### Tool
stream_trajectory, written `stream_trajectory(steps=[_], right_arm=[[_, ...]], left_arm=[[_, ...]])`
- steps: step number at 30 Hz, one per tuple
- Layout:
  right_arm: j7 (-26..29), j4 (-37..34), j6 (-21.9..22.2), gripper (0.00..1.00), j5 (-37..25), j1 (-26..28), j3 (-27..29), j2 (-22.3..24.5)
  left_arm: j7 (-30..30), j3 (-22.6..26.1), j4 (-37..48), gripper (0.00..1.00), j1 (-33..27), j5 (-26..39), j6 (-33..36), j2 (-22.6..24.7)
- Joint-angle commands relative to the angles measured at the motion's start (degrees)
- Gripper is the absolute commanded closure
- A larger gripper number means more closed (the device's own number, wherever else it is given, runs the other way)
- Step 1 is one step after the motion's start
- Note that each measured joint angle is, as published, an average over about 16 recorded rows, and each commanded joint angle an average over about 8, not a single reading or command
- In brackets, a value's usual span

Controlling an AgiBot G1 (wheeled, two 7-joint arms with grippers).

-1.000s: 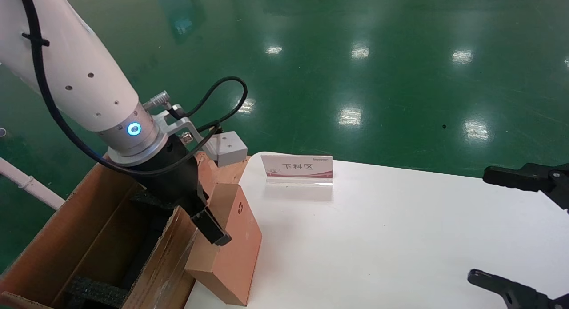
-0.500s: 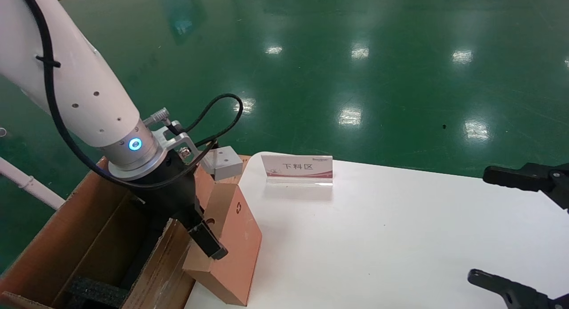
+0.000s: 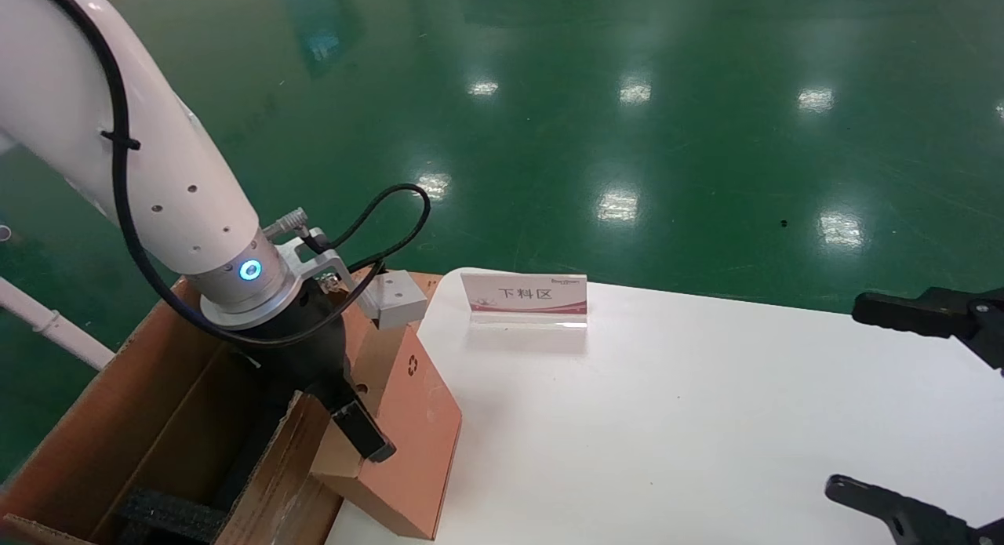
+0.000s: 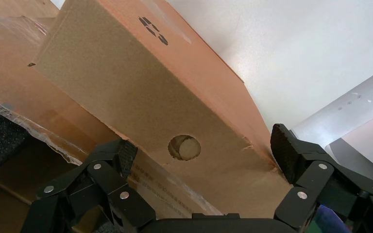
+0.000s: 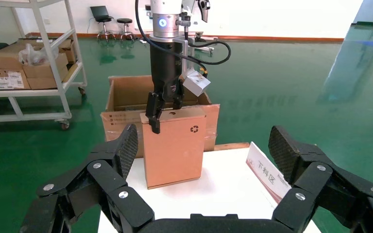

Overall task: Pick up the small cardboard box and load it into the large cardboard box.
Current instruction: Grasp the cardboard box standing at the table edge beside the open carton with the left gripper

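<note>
The small cardboard box (image 3: 408, 443), brown with a recycling symbol and a round hole, stands tilted on the white table's left edge and leans toward the large cardboard box (image 3: 157, 419). My left gripper (image 3: 354, 431) is open astride its top edge, one finger at each face. The left wrist view shows the small box (image 4: 141, 87) between the fingers (image 4: 285, 148), with the carton's taped flap (image 4: 68, 116) beside it. The right wrist view shows the small box (image 5: 175, 145), my left gripper (image 5: 162, 109) and the large box (image 5: 126, 92) behind. My right gripper (image 3: 845, 394) is open, parked at the far right.
The white table (image 3: 667, 419) carries a small sign (image 3: 524, 298) at its back edge. Black foam inserts (image 3: 169, 514) lie inside the carton. A shelf cart (image 5: 29, 63) with boxes stands on the green floor beyond.
My left gripper has moved down and toward the large box, tipping the small box's top further over the carton's flap. The box's bottom stays on the table. The right arm has not moved.
</note>
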Motion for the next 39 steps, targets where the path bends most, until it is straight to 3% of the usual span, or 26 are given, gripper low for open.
stream_trajectory(steps=[1,3,9,11,12,39], right_arm=[[0.0,0.0,0.0,0.0,0.0,0.0,0.0,0.0],[0.0,0.0,0.0,0.0,0.0,0.0,0.0,0.0],[0.0,0.0,0.0,0.74,0.0,0.0,0.0,0.0],[0.0,0.0,0.0,0.99,0.0,0.0,0.0,0.0],[0.0,0.0,0.0,1.0,0.0,0.0,0.0,0.0],[0.0,0.0,0.0,1.0,0.0,0.0,0.0,0.0]], left_arm=[[-0.1,0.2,0.0,0.0,0.1,0.2,-0.1,0.1],[-0.1,0.2,0.0,0.24,0.1,0.2,-0.1,0.1],[0.0,0.0,0.0,0.99,0.1,0.1,0.0,0.1],[0.0,0.0,0.0,1.0,0.1,0.1,0.0,0.1],[0.0,0.0,0.0,1.0,0.0,0.1,0.0,0.1],[0.1,-0.2,0.0,1.0,-0.1,0.0,0.1,0.0]])
